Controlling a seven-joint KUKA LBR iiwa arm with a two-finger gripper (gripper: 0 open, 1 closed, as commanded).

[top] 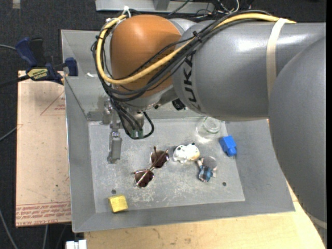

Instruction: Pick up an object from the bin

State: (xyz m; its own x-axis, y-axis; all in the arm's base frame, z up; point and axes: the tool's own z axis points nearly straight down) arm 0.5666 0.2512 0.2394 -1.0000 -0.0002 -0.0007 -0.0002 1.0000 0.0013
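Well, bin (78, 139): you see a grey metal box with sloped walls and a flat, scratched floor.
Arm (249, 66): big and grey, it comes in from the right of the view and covers the back of the bin.
Cover (142, 51): a round orange cap on the wrist, with black and yellow cables (155, 69) looped round it.
Gripper (113, 157): it hangs down from under the cover at the left side of the floor, near the left wall, with its tip low over bare metal.
Grip: you can't make out whether it is spread wide or squeezed together.
Sunglasses (150, 168): brown, lying flat near the middle of the floor. They are the nearest thing to the gripper, a little to its right and toward the front, not touching it.
Toy (185, 153): small, white with a bit of yellow, just right of the sunglasses.
Blue bit (206, 171): a tiny blue and grey thing just beside the toy, toward the front; too small for you to tell what it is.
Blue block (228, 146): on the right side of the floor, near the toy.
Cup (209, 125): clear, at the back right, close under the arm.
Yellow block (118, 203): alone in the front left corner, well apart from the rest.
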